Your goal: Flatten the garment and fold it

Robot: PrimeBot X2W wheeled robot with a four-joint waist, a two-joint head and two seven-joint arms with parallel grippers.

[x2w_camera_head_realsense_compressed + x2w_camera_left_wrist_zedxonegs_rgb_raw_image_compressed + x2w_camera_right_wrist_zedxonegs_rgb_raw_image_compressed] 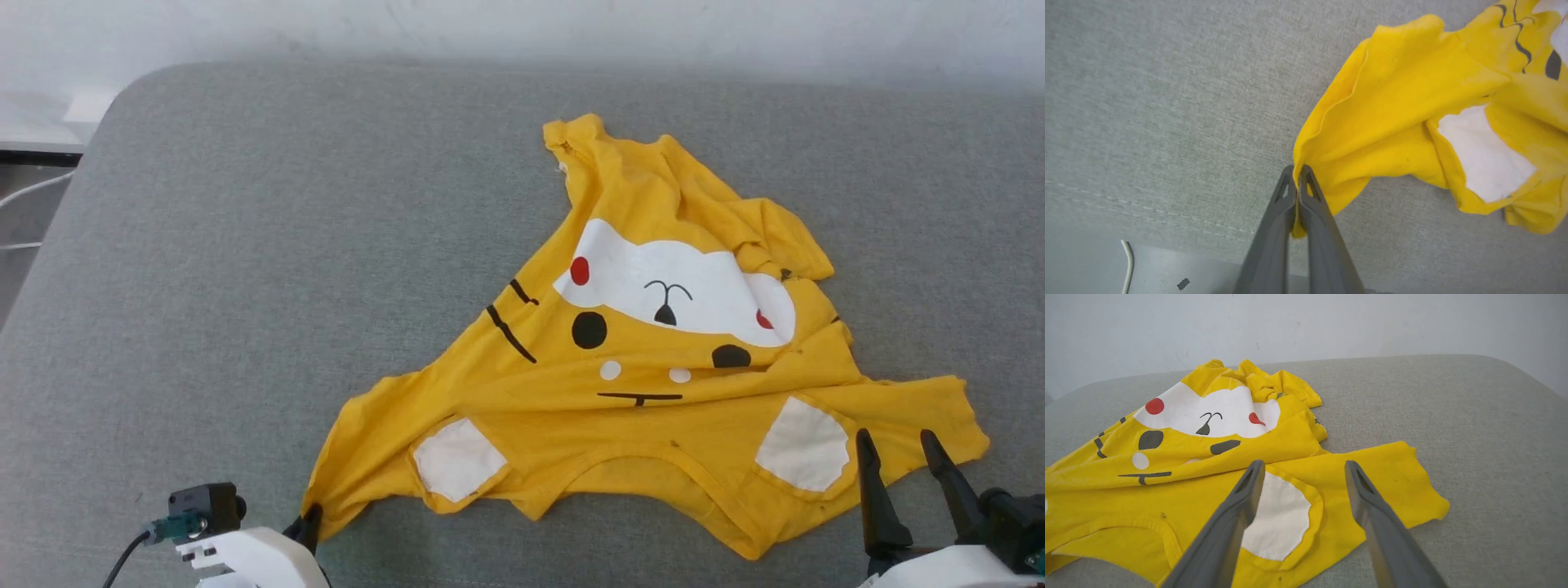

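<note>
Across the head view, the garment [571,408] lies crumpled, print up, on the grey bench [245,245], left claw [310,523] at its near-left corner, right claw [894,437] over the near-right sleeve; at the left wrist, jaws pinch that yellow corner; at the right wrist, jaws stand wide above the sleeve; best grip its edge, then draw both sides apart evenly.
</note>
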